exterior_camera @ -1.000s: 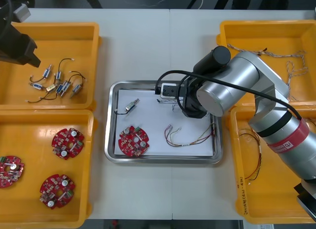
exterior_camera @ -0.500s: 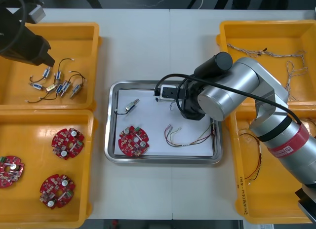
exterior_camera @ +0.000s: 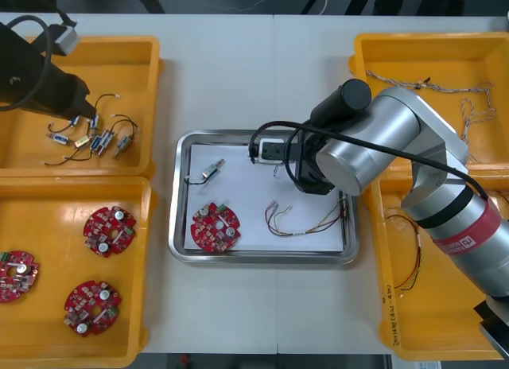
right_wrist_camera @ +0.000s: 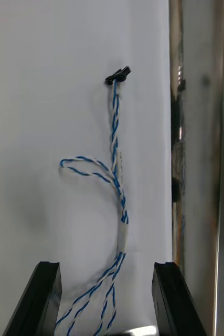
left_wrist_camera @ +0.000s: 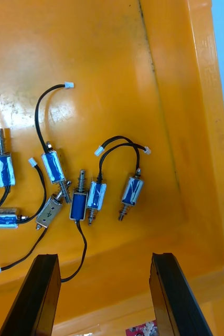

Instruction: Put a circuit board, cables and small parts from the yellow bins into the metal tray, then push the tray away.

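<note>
- Far left, and the left hand hovers over the far left yellow bin. Its fingers stand wide apart, released, grasping nothing.
- Just beyond those fingertips lie the small metal parts, blue-bodied with black leads, scattered on the bin floor. One lead trails back into the gap between the fingers.
- Below that, the near left yellow bin holds three round red circuit boards, all lying flat and apart from one another.
- On to the middle: the metal tray sits on the counter between the bins, white inside.
- One circuit board lies in the tray's near left corner.
- A lone small metal part with its black lead lies toward the far left corner.
- A red and yellow cable is looped just right of the board.
- The right hand is low over the tray's far side, right of middle. Its fingers are spread, released, clamped on nothing.
- The twisted blue and white cable lies on the white floor and runs out from between those fingers. Its black connector is at the far end, near the tray's shiny wall.
- Right side now: the far right yellow bin carries twisted cables.
- The near right yellow bin holds red and yellow cables, partly under the right arm.
</note>
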You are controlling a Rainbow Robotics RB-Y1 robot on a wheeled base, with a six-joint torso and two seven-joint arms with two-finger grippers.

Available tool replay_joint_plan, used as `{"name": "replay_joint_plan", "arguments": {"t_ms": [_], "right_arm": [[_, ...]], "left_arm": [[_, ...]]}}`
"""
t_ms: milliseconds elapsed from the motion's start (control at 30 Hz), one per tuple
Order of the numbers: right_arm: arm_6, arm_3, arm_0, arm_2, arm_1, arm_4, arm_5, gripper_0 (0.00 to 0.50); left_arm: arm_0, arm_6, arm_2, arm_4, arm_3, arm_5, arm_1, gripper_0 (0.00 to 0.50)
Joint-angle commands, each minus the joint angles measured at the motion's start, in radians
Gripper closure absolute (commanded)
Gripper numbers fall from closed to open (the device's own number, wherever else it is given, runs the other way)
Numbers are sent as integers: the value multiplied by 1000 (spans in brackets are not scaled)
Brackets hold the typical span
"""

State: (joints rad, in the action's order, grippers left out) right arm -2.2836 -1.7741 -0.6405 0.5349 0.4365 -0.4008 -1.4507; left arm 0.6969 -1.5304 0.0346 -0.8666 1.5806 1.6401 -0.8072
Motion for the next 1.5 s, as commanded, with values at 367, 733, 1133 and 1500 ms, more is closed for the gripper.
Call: {"name": "replay_joint_plan", "arguments": {"t_ms": [367,733,1133,1500], "right_arm": [[88,-156,-166,-102,-5,-151,-389,0],[142,-311,-180,-256,64,-230,-469,0],[424,-343,-165,-412,217,-498,-469,0],[728,-401,-50,-529,350,-559,-469,0]], "left_arm": [[-34,-91,96,3,44,-106,10,0],[-34,-80,156,4,25,-160,22,0],[-62,-99,156,26,-30,-232,72,0],[-102,-116,185,37,-45,-301,72,0]]}}
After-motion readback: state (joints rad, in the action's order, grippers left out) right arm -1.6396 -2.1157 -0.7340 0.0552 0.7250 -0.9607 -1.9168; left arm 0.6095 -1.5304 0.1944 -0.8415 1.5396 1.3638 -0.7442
